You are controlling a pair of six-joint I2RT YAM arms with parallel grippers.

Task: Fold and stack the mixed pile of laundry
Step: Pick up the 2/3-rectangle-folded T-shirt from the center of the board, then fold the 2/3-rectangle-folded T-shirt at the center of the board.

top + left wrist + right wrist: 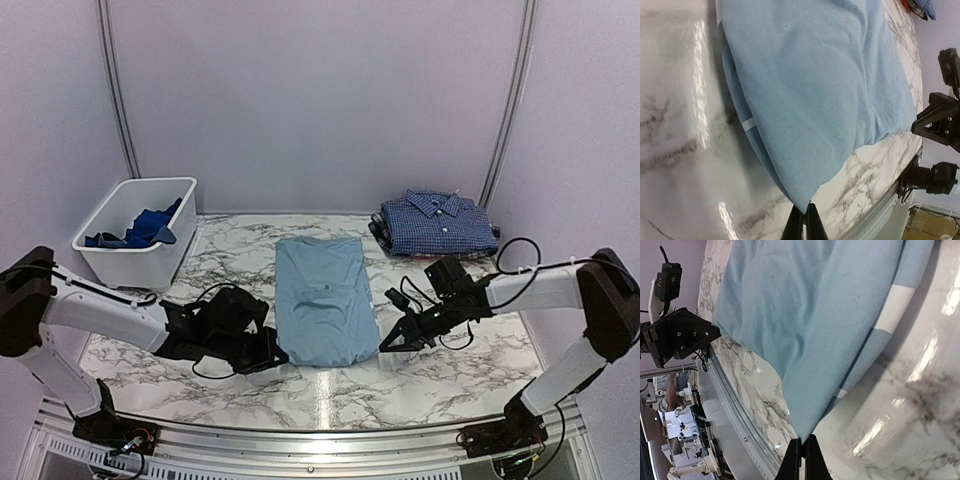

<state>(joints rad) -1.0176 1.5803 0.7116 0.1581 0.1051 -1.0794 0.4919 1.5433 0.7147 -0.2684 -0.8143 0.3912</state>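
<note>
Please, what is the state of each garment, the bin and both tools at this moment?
light blue T-shirt: folded narrow, near edge lifted
navy check shirt: folded, lying far right
royal blue garment: crumpled inside bin
white bin: upright, open
left tool: shut on T-shirt's near corner
right tool: shut on other near corner

White plastic bin (130, 262) at the far left of the marble table (430, 382)

No readable text, no labels, no brands, no numbers, no signs
</note>
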